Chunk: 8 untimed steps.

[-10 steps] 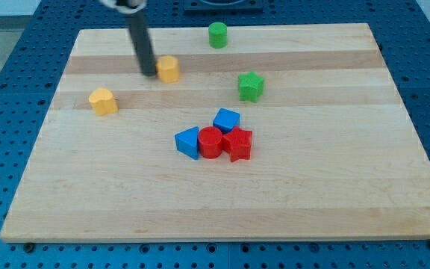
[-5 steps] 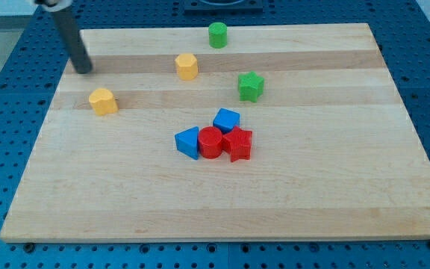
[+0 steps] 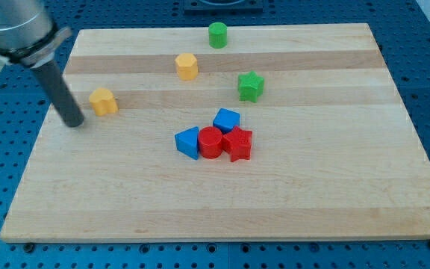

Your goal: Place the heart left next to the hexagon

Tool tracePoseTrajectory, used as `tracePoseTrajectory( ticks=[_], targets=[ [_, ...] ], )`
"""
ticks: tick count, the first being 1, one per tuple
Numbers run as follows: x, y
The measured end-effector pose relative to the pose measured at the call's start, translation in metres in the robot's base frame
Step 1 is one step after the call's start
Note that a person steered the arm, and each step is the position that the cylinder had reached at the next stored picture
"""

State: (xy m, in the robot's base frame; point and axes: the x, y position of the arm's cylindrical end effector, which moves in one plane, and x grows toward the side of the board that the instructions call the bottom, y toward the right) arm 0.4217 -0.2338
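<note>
Wooden board (image 3: 222, 202) lies on a blue table with little blocks on it. My tip (image 3: 74, 122) is bare and touches nothing. It sits just left of the yellow heart block (image 3: 104, 101). The yellow hexagon block (image 3: 187, 66) waits far off, up and to the right.

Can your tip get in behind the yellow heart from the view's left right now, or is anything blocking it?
Probably yes. My tip sits just left of the yellow heart and slightly lower in the view, with only bare board between them. The yellow hexagon lies up and to the right, apart from it.
</note>
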Motion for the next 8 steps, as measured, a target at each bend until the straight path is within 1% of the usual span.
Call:
tracePoseTrajectory(
  ticks=[3, 4, 5, 6, 7, 8],
  targets=[
    [-0.16, 0.106],
    [-0.171, 0.109],
    [-0.171, 0.109],
    [-0.168, 0.072],
    [-0.128, 0.012],
    [-0.045, 0.013]
  ],
)
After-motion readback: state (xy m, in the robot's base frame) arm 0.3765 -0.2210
